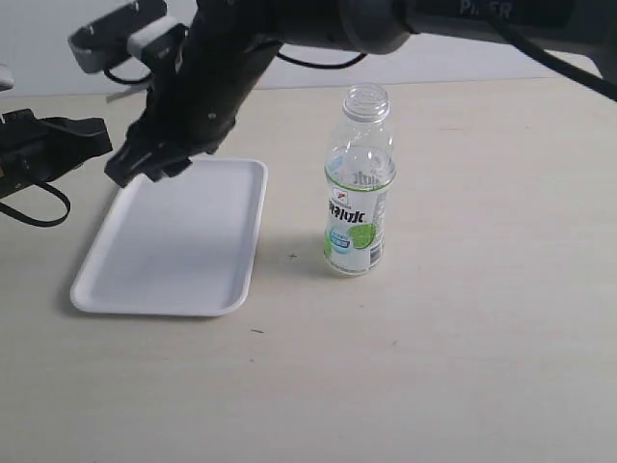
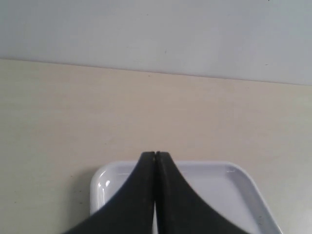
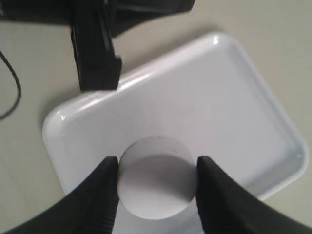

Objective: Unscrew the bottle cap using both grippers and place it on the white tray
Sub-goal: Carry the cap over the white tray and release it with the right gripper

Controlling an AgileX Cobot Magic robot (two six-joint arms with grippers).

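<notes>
The bottle (image 1: 359,193) stands upright on the table with its neck open and no cap on it. My right gripper (image 3: 157,170) reaches across to the left and hangs above the white tray (image 3: 219,97), shut on the white bottle cap (image 3: 157,183). In the exterior view that gripper (image 1: 137,168) sits over the tray's (image 1: 183,251) far left corner, and the cap is hidden there. My left gripper (image 2: 155,155) is shut on nothing, just over the tray's (image 2: 219,190) edge. In the exterior view the left gripper (image 1: 101,137) lies at the far left, close to the right one.
The left arm's black body and cable (image 1: 34,174) lie left of the tray. The left gripper's black fingers (image 3: 95,53) show beyond the tray in the right wrist view. The right arm (image 1: 318,24) spans the back of the table above the bottle.
</notes>
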